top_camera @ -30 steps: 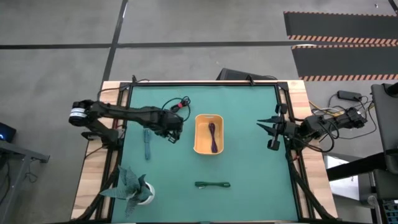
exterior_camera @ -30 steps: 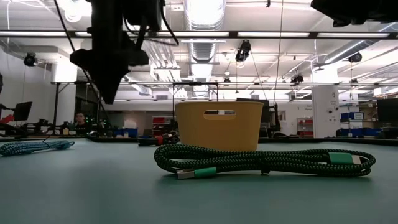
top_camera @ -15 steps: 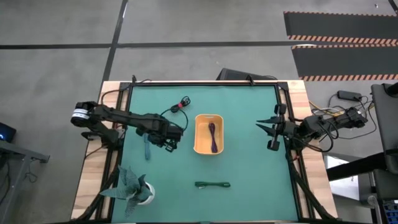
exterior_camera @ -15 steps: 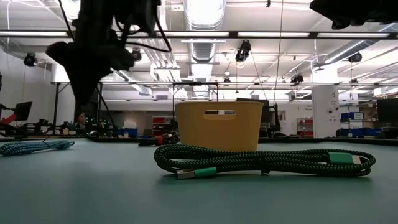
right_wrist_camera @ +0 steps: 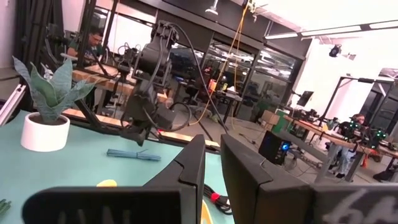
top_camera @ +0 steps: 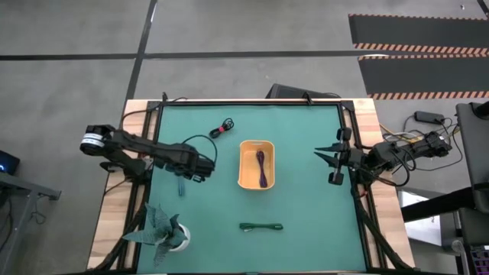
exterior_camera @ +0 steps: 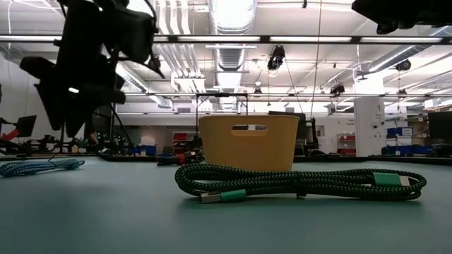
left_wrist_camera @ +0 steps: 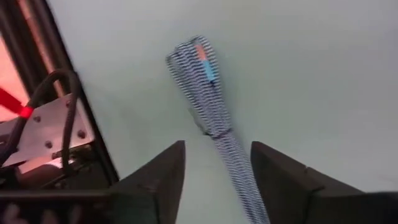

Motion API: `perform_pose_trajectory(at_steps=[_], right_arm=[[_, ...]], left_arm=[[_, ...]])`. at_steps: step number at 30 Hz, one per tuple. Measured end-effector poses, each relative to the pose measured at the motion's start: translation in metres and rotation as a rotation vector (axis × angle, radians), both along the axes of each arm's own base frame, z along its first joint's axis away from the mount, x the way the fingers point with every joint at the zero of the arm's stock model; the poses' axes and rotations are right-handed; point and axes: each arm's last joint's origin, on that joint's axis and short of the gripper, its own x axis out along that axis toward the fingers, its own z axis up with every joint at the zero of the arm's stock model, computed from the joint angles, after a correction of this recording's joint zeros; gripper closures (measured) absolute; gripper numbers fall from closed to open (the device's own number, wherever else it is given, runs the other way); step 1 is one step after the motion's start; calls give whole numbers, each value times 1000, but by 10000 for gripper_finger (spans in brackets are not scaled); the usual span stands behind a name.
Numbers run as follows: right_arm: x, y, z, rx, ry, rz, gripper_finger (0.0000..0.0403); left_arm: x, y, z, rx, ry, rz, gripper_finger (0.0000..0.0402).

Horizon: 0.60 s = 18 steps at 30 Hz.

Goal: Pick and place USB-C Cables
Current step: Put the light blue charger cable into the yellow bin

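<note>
Two arms are sharing the green tabletop (top_camera: 306, 191). We are seeing the orange tray (top_camera: 257, 182) holding the purple cable (top_camera: 262, 165), lying lengthwise. The left gripper (top_camera: 200, 176), fingers parted, is hovering beside the light blue cable (top_camera: 181, 182), which is partly hidden. The right gripper (top_camera: 327, 158) is waiting, fingers narrow.

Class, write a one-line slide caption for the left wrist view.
Open left gripper poised above the light blue cable on the green mat.

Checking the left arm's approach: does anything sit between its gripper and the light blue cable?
Nothing visible does. The left gripper hangs with its fingers apart directly over the light blue cable, with only bare green mat around it. The right gripper waits at the table's right edge.
</note>
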Motion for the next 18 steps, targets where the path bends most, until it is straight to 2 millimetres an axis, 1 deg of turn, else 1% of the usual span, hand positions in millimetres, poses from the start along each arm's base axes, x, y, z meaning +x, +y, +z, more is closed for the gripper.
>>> perform_pose_trajectory(at_steps=[2, 5, 13, 18], right_arm=[[0, 0, 0, 0, 0, 0, 360], [0, 0, 0, 0, -1, 0, 360], [0, 0, 0, -2, 0, -1, 360], [0, 0, 0, -2, 0, -1, 360]], left_arm=[[-3, 0, -4, 4, 15, 9, 214], [-6, 1, -7, 29, 26, 9, 202], [-8, 2, -19, 45, 11, 13, 199], [-10, 2, -23, 70, -3, 55, 199]])
